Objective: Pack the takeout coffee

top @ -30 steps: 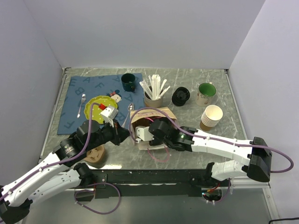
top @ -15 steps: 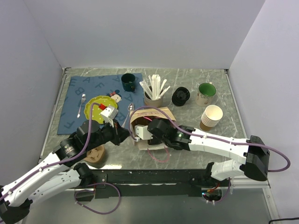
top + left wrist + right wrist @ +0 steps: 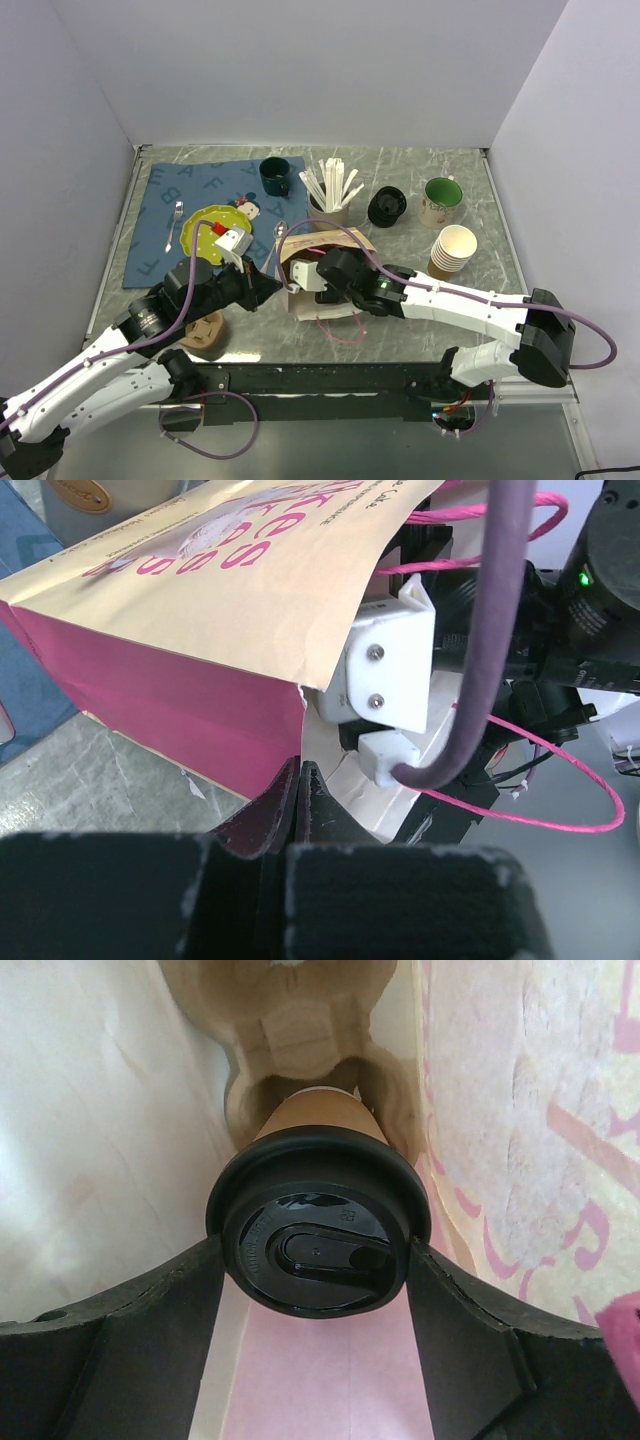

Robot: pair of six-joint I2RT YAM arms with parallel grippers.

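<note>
Tan paper bag [image 3: 345, 240] takes the right arm, extended low, into its mouth. Inside, the right gripper [image 3: 315, 1260] is clamped on the lid of the takeout coffee [image 3: 312, 1222], which sits in a pulp carrier [image 3: 290, 1020]. The left gripper [image 3: 300, 780], jaws together, meets the bag's rim; pinched paper cannot be confirmed. Overhead, the bag hides the cup.

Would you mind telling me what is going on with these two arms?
The left gripper is shut on the edge of the paper bag, holding its mouth open. The right gripper is inside the bag, closed on either side of the takeout coffee at its black lid. The cup's base is at a socket of the pulp cup carrier in the bag, and the cup has not yet been let go.
</note>
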